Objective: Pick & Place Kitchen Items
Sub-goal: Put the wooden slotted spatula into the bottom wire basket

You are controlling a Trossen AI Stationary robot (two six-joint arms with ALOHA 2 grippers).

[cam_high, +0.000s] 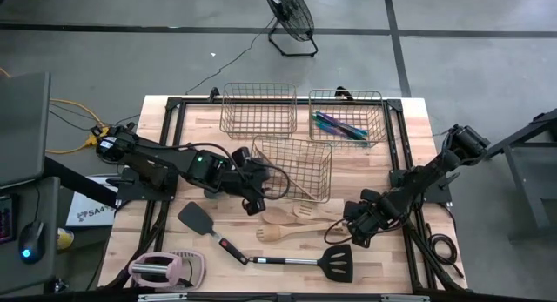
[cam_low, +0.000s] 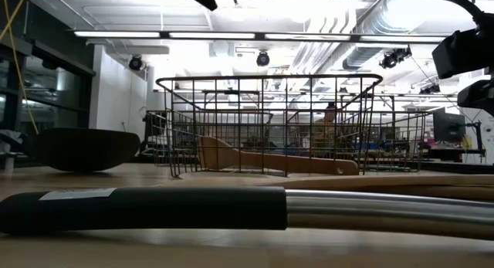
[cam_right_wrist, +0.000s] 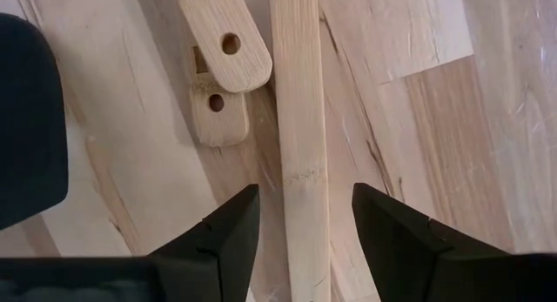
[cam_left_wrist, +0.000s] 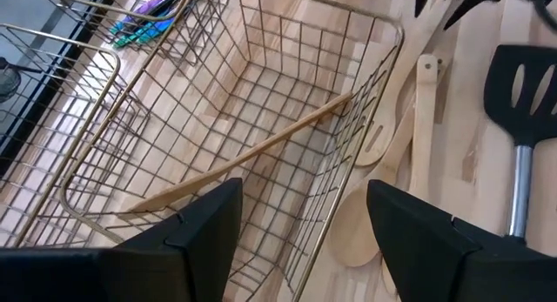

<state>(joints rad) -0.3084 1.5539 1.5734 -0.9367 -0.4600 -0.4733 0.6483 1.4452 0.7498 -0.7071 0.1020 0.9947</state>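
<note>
Down at the front right of the desk [cam_high: 374, 276], my right hand [cam_right_wrist: 305, 228] hangs just over the pile of pale wooden utensils, fingers spread and holding nothing, with one straight wooden handle [cam_right_wrist: 296, 145] running right up between them. Two more handle ends with hanging holes [cam_right_wrist: 222, 41] lie just beside it, touching each other, so this is the pick step, lined up but not yet closed. Next move, as I judge it: drop straight down, pinch only that middle handle and lift it clear without dragging its neighbours. Over on the left, my left hand [cam_left_wrist: 300, 228] is released too, parked at the near rim of the tilted copper wire basket [cam_high: 296, 167], and a wooden spatula [cam_left_wrist: 252, 154] already lies slanted inside it. That basket looks like the place for the wooden pieces; the iridescent purple-teal pieces [cam_high: 339, 126] sit in the back right basket [cam_high: 376, 102]. Waiting on the desk: the wooden spoons [cam_high: 291, 224], a black slotted spatula with a metal shaft [cam_high: 335, 261] near the front edge, and a black spatula [cam_high: 196, 219] toward the left.
</note>
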